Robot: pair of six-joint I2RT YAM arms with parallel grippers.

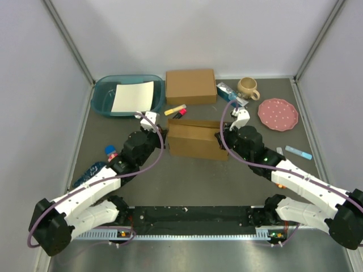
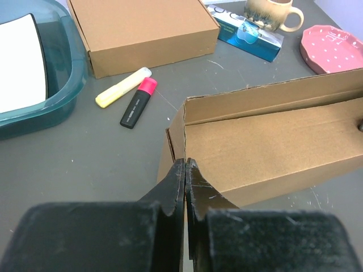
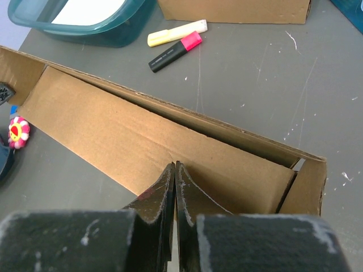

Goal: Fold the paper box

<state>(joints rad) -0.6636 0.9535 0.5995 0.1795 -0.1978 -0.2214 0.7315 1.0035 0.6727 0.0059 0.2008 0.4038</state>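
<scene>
The paper box (image 1: 195, 140) is held up above mid-table, a brown cardboard trough with its long walls standing and its top open. My left gripper (image 1: 164, 134) is at its left end. In the left wrist view the gripper (image 2: 185, 163) is shut, its tips in line with the box's (image 2: 266, 141) upright end wall, which runs between them. My right gripper (image 1: 222, 136) is at the right end. In the right wrist view it (image 3: 174, 165) is shut, its tips resting against the inner long panel of the box (image 3: 113, 124); nothing shows between the jaws.
A second, closed brown box (image 1: 190, 86) stands behind. A teal bin (image 1: 108, 96) holding white paper is back left. Yellow (image 1: 174, 109) and pink (image 1: 180, 114) highlighters lie between the boxes. A mug (image 1: 248, 87), a blue packet (image 1: 227, 90) and a pink plate (image 1: 278, 114) are at the right; a bottle (image 1: 93, 170) is at the left.
</scene>
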